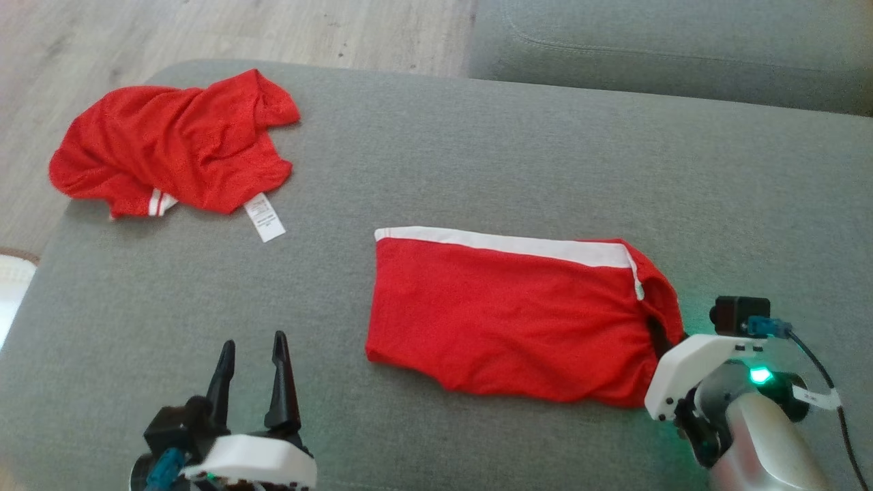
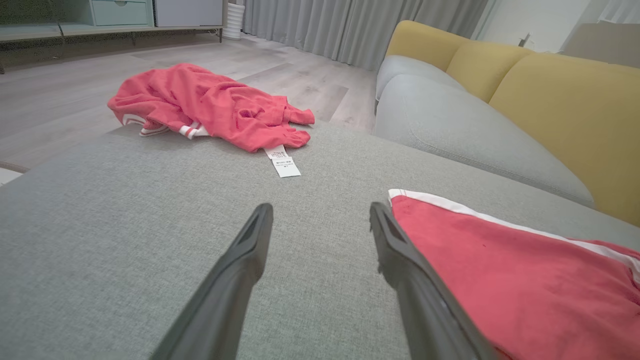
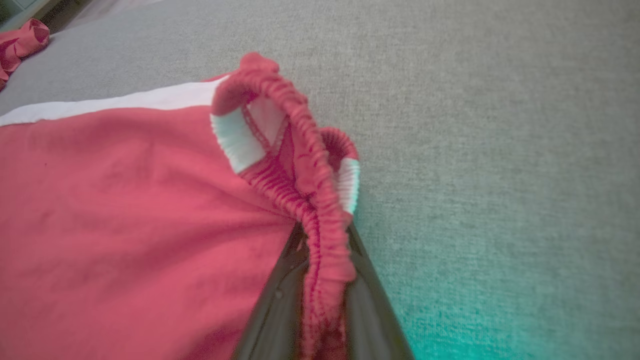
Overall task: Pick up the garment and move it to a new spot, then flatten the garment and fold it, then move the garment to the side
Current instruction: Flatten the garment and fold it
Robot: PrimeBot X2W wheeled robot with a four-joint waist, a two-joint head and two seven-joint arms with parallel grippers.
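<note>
Shorts [image 1: 505, 314], red with a white stripe along the far edge, lie flat on a grey cushion [image 1: 477, 150] in front of the robot, seemingly already folded in half lengthways. Nearest on the robot's right, the right gripper [image 3: 322, 250] has its two dark fingers closed narrowly on the gathered waistband [image 3: 300, 150] at the right end of the shorts; the elastic bunches up and arches away from the fingers. Nearest on the left, the left gripper [image 1: 254, 341] is spread wide and holds nothing, hovering over bare cushion just beside the hem end of the shorts, apart from the cloth. Judging by this, the flattening and first fold look done, and the step in hand is either a second fold or carrying the shorts to the side; which one cannot be told. The next move probably calls for lifting the waistband gently so the layers stay together, perhaps with the free left gripper steadying the hem. Farther off, at the cushion's far left corner, a second red garment [image 1: 177, 143] lies crumpled with a white label [image 1: 264, 217] sticking out. Beyond are wooden floor [image 1: 204, 27] and a sofa [image 1: 682, 48].
</note>
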